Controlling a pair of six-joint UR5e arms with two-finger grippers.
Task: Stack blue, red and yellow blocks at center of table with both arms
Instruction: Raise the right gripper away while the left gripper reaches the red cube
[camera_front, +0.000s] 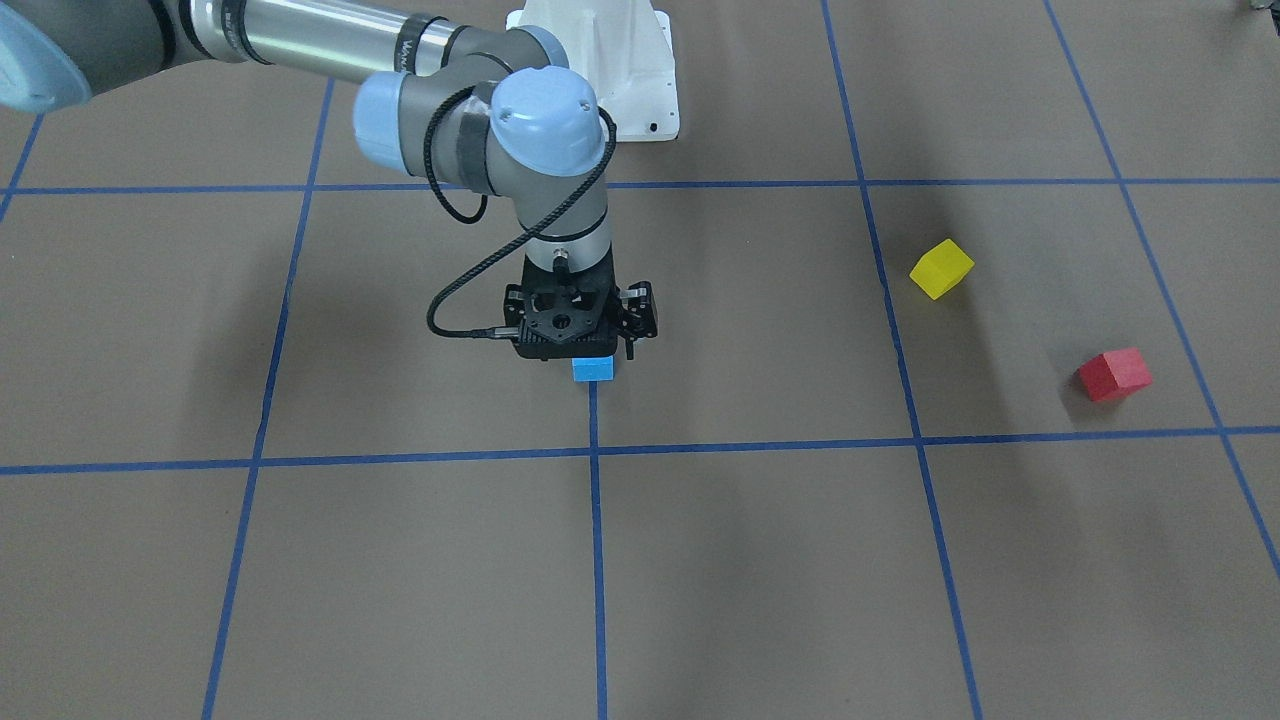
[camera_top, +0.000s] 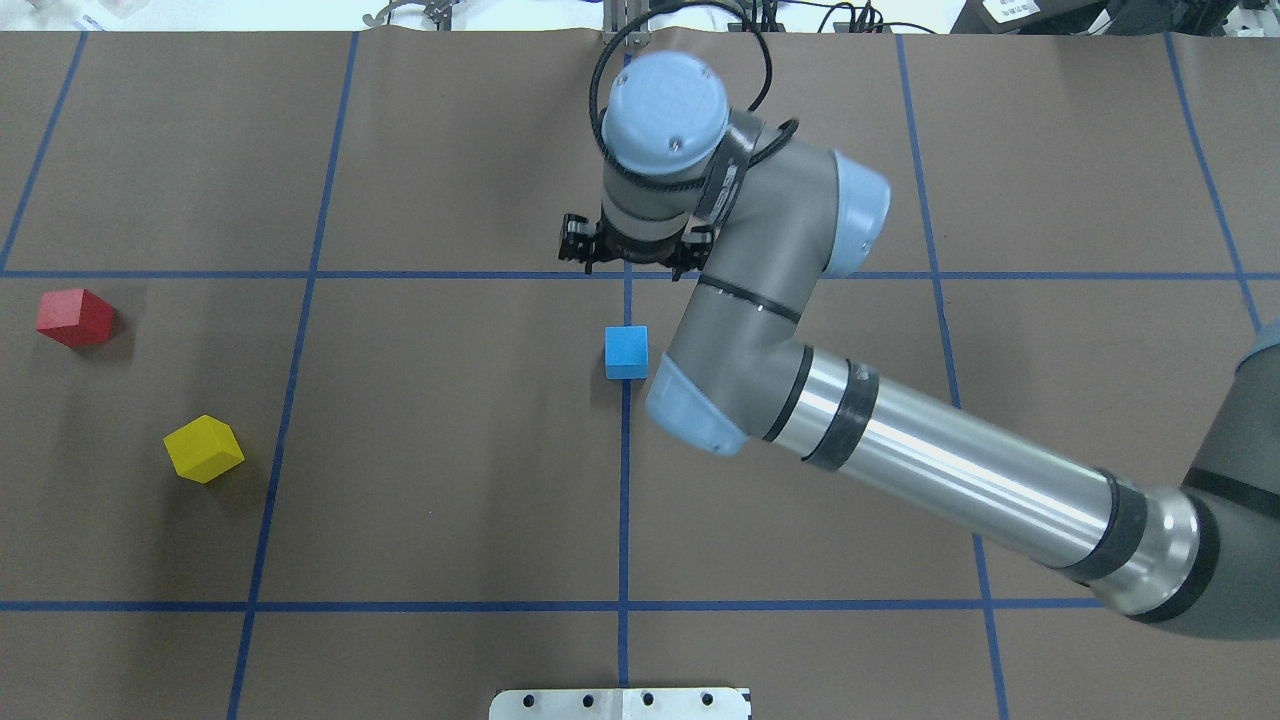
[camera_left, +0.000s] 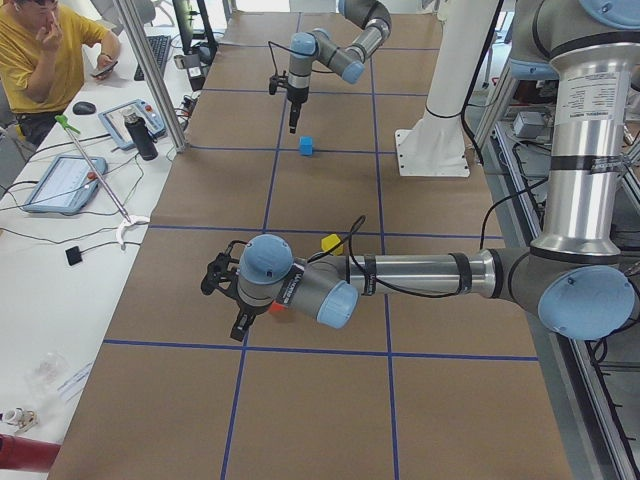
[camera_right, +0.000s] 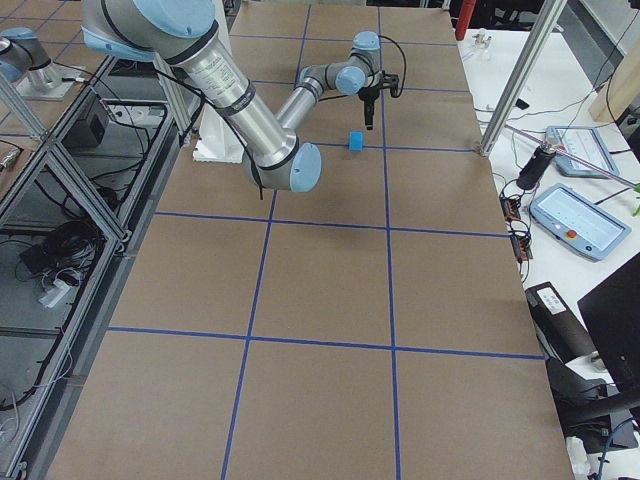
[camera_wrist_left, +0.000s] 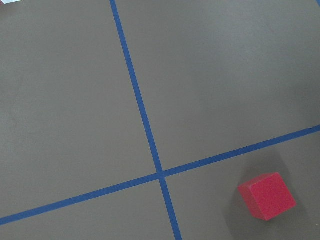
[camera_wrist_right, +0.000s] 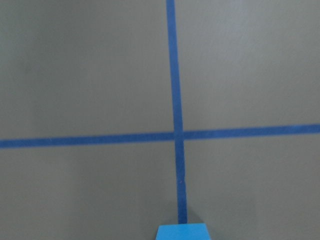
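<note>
The blue block (camera_top: 626, 352) sits on the table at the centre, on a tape line; it also shows in the front view (camera_front: 592, 369) and at the bottom edge of the right wrist view (camera_wrist_right: 182, 232). My right gripper (camera_top: 630, 255) hangs above the table just beyond it, apart from it; its fingers are wide open. The red block (camera_top: 75, 317) and the yellow block (camera_top: 203, 449) lie far out on my left side. My left gripper (camera_left: 224, 298) shows only in the exterior left view, hovering near the red block (camera_wrist_left: 266, 196); I cannot tell its state.
Blue tape lines (camera_top: 624, 500) split the brown table into squares. The white robot base (camera_front: 620, 60) stands at the table's edge. An operator (camera_left: 45, 55) sits beside a side bench with tablets.
</note>
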